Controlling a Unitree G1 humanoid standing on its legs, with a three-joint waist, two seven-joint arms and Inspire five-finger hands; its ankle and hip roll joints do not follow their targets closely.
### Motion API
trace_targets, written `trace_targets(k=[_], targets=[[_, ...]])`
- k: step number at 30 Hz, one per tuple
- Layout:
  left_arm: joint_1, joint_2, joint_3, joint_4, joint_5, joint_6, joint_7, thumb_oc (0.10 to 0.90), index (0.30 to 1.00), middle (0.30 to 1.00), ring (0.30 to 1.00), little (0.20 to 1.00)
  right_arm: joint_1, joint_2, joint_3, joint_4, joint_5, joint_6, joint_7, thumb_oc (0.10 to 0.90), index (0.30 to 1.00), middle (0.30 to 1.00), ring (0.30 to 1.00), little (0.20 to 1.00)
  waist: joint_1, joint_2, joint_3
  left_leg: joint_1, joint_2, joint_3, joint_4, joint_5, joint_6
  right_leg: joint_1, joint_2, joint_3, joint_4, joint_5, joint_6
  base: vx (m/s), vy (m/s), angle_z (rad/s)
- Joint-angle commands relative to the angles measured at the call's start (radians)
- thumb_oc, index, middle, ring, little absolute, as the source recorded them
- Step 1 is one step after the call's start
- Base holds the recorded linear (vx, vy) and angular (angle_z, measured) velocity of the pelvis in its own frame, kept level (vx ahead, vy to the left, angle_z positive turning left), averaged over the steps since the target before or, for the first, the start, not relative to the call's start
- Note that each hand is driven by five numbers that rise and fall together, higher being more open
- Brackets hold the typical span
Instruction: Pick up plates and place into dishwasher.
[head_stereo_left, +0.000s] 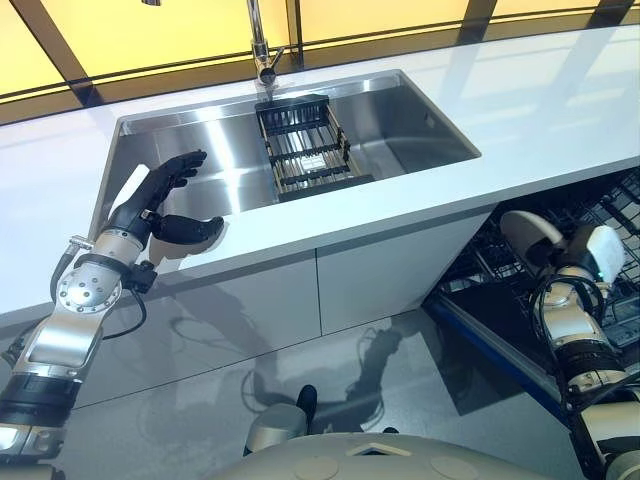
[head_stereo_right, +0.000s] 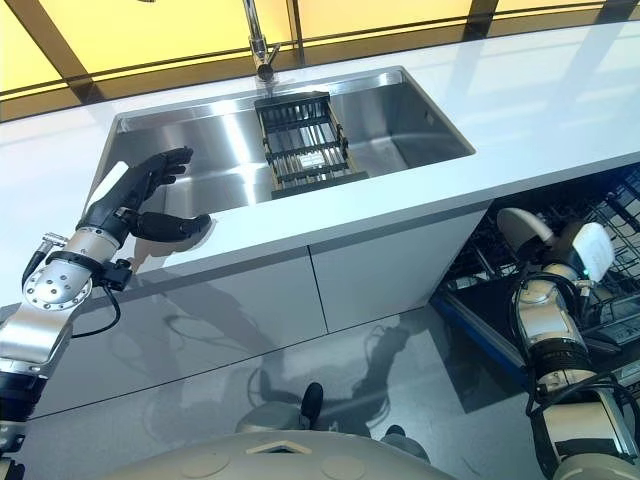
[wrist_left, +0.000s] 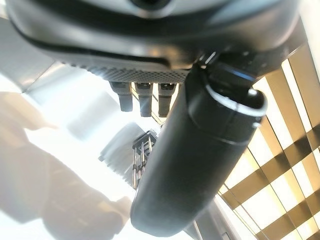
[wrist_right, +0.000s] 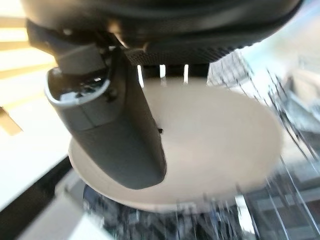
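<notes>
Right hand (head_stereo_left: 590, 255) reaches low into the open dishwasher (head_stereo_left: 610, 215), thumb and fingers pinching a white plate (wrist_right: 220, 145) over the wire rack (head_stereo_right: 615, 215). Left hand (head_stereo_left: 160, 200) hovers at the sink (head_stereo_left: 400, 120) edge, fingers spread, gripping nothing.

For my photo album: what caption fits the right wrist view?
The robot's right hand pinches a white plate over the dishwasher's wire rack.

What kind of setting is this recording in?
Most likely a kitchen: a steel sink with a tap is set in a white counter, and an open dishwasher sits below, where the right hand holds a white plate.
</notes>
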Motion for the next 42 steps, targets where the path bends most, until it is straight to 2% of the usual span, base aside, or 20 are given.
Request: trace_targets(k=[1, 4, 10, 20, 27, 33, 38, 42], targets=[[-0.141, 0.046, 0.007, -0.033, -0.019, -0.045, 0.031, 0.8, 0.9, 0.9, 0.9, 0.9, -0.097, -0.045, 0.087, 0.008, -0.002, 0.006, 0.061, 0.8, 0.9, 0.9, 0.9, 0.9, 0.039, -0.027, -0.056, 0.045, -0.015, 0.053, 0.045, -0.154, -0.008, -0.041, -0.031, -0.005, 0.042, -0.037, 0.036, -0.01, 0.01, 0.06], [-0.143, 0.05, 0.009, -0.036, -0.021, -0.043, 0.031, 0.8, 0.9, 0.9, 0.9, 0.9, -0.089, -0.048, 0.085, 0.046, 0.019, 0.023, 0.11, 0.8, 0.9, 0.9, 0.9, 0.9, 0.038, -0.031, -0.055, 0.048, -0.014, 0.057, 0.038, -0.154, -0.007, -0.042, -0.031, -0.003, 0.041, -0.035, 0.039, -0.01, 0.002, 0.07], [-0.16, 0.051, -0.001, -0.03, -0.023, -0.037, 0.037, 0.8, 0.9, 0.9, 0.9, 0.9, -0.099, -0.058, 0.09, 0.031, 0.02, 0.044, 0.14, 0.8, 0.9, 0.9, 0.9, 0.9, 0.028, -0.037, -0.053, 0.057, -0.014, 0.067, 0.031, -0.155, -0.006, -0.043, -0.03, 0.005, 0.041, -0.032, 0.042, -0.01, 0.0, 0.03], [-0.16, 0.022, -0.003, -0.015, -0.004, -0.042, 0.056, 0.8, 0.9, 0.9, 0.9, 0.9, -0.088, -0.079, 0.063, -0.106, -0.029, 0.015, 0.08, 0.8, 0.9, 0.9, 0.9, 0.9, -0.002, -0.045, -0.06, 0.071, -0.016, 0.093, 0.018, -0.165, 0.001, -0.046, -0.022, 0.03, 0.03, -0.026, 0.047, -0.03, -0.001, -0.02], [-0.126, -0.003, 0.027, -0.013, 0.016, -0.061, 0.072, 0.8, 0.9, 0.9, 0.9, 0.9, -0.013, -0.07, -0.046, -0.282, -0.032, -0.085, -0.017, 0.8, 0.9, 0.9, 0.9, 0.9, -0.035, -0.044, -0.07, 0.078, -0.014, 0.12, 0.014, -0.174, 0.006, -0.051, -0.014, 0.052, 0.02, -0.023, 0.051, -0.06, -0.004, -0.09], [-0.097, -0.013, 0.078, -0.01, 0.027, -0.067, 0.074, 0.8, 0.9, 0.9, 0.9, 0.9, 0.098, -0.043, -0.147, -0.411, -0.028, -0.168, -0.008, 0.8, 0.9, 0.9, 0.9, 0.9, -0.07, -0.043, -0.083, 0.083, -0.013, 0.147, 0.012, -0.181, 0.007, -0.059, -0.007, 0.077, 0.015, -0.022, 0.054, -0.07, -0.011, -0.11], [-0.089, -0.013, 0.1, -0.003, 0.025, -0.078, 0.077, 0.8, 0.9, 0.9, 0.9, 0.9, 0.143, -0.032, -0.186, -0.462, -0.028, -0.183, -0.002, 0.8, 0.9, 0.9, 0.9, 0.9, -0.094, -0.042, -0.088, 0.083, -0.01, 0.164, 0.012, -0.184, 0.006, -0.068, 0.0, 0.101, 0.009, -0.019, 0.055, -0.08, -0.027, -0.17], [-0.086, -0.028, 0.105, -0.003, 0.044, -0.082, 0.087, 0.8, 0.9, 0.9, 0.9, 0.9, 0.17, 0.004, -0.208, -0.489, 0.066, -0.231, -0.018, 0.8, 0.9, 0.9, 0.9, 0.9, -0.114, -0.039, -0.092, 0.081, -0.004, 0.179, 0.006, -0.181, 0.002, -0.074, 0.007, 0.119, 0.007, -0.017, 0.054, -0.07, -0.024, -0.21]])
